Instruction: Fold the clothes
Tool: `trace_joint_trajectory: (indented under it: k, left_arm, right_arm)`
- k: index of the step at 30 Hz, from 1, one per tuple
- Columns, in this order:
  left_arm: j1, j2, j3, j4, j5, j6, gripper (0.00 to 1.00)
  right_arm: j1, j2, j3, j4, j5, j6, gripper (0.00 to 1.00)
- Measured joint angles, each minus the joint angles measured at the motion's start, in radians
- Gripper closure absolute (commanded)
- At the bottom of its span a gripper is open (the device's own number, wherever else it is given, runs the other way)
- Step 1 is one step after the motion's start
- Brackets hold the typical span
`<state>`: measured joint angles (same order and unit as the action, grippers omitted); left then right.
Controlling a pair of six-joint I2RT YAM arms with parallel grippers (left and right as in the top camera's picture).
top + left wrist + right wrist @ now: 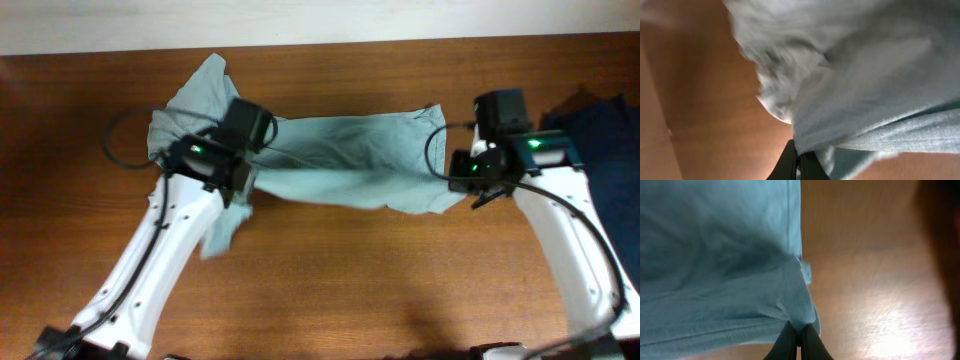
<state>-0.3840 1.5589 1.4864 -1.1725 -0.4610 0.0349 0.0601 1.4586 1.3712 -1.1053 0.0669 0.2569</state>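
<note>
Overhead view. I saw the T-shirt [340,160] stretched as a pale grey-blue band across the far half of the wooden table [380,290], running from 9 o'clock to 3 o'clock between my two arms. Beyond the left arm, loose cloth bunched toward 11 o'clock, and a flap hung toward 7 o'clock. A dark navy garment [605,130] lay at the table's 3 o'clock edge, apart from the shirt.

Left wrist view. The left gripper [797,162] was clenched on the shirt – its dark fingers met at 6 o'clock with a thick fold pinched between them, the wrinkled fabric filling the view from 12 to 4 o'clock.

Right wrist view. The right gripper [800,340] was likewise clamped on the shirt – fingers pressed together at 6 o'clock on a corner of the cloth, which spread toward 9 and 11 o'clock. Bare wood showed at 3 o'clock.
</note>
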Motion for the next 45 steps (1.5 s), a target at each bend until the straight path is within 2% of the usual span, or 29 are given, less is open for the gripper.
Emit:
trace_joint_trajectory:
  k: [5, 9, 12, 18, 23, 29, 37, 39, 41, 45]
  left_arm:
    - [0.012, -0.014, 0.145, -0.039, -0.008, 0.034, 1.00]
    - [0.012, -0.014, 0.238, -0.153, -0.008, 0.059, 1.00]
    - [0.012, -0.016, 0.441, -0.206, -0.009, 0.067, 1.00]
    - [0.005, -0.049, 0.897, -0.235, 0.038, 0.103, 1.00]
    - [0.003, -0.089, 1.134, -0.238, 0.111, 0.131, 1.00]
    - [0.003, -0.073, 1.167, -0.254, 0.133, 0.150, 1.00]
    - [0.011, 0.167, 1.160, -0.230, 0.133, 0.214, 1.00]
    - [0.031, 0.248, 1.159, -0.173, 0.134, 0.241, 1.00]
    - [0.067, 0.358, 1.153, -0.042, 0.136, 0.307, 1.00]
    - [0.080, 0.431, 1.145, 0.181, 0.137, 0.414, 1.00]
  right_arm:
    - [0.000, -0.090, 0.148, 0.006, 0.013, -0.014, 0.96]
    - [0.000, -0.121, 0.226, -0.034, 0.015, -0.022, 0.96]
    - [0.000, -0.140, 0.294, -0.050, 0.016, -0.029, 0.96]
    - [0.000, -0.252, 0.558, -0.072, 0.005, -0.029, 0.96]
    - [0.000, -0.297, 0.698, -0.071, -0.037, -0.030, 0.96]
    - [0.000, -0.268, 0.715, -0.070, -0.049, -0.030, 0.96]
    - [0.000, -0.094, 0.714, -0.032, -0.047, -0.034, 0.96]
    - [0.000, -0.026, 0.714, 0.010, -0.044, -0.048, 0.96]
    - [0.000, 0.067, 0.713, 0.086, -0.044, -0.060, 0.96]
    - [0.000, 0.127, 0.712, 0.172, -0.037, -0.109, 0.96]
